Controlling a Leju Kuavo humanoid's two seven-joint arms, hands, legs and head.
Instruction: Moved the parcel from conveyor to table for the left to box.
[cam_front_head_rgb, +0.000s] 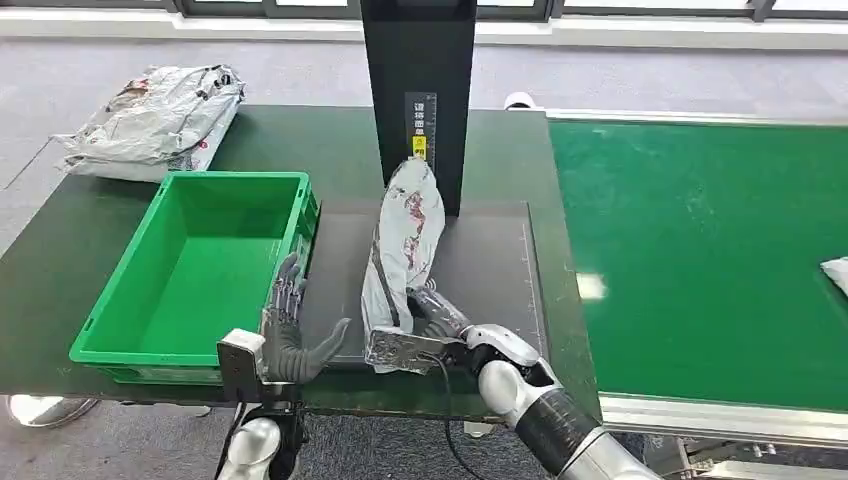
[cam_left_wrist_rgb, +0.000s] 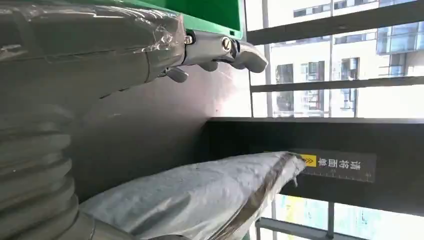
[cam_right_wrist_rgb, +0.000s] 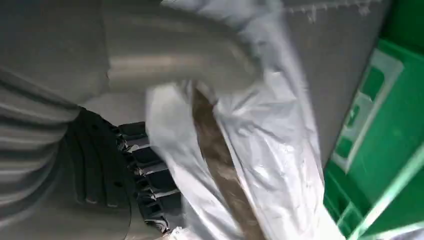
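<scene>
Right hand (cam_front_head_rgb: 432, 318) low over the mat (cam_front_head_rgb: 490, 265), fingers open round the parcel (cam_front_head_rgb: 405, 245), left hand (cam_front_head_rgb: 288, 325) raised beside the bin (cam_front_head_rgb: 200, 270), fingers spread, holding nothing.

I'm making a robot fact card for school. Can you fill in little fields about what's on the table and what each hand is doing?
Parcel: grey bag on edge over the dark mat, between the crate and the conveyor
Right hand: open at the bag's near end
Left hand: fingers apart, holds nothing, beside the crate
Crate: green crate, nothing inside
Conveyor: green belt
Extra: pile of bags at the table's far corner
</scene>
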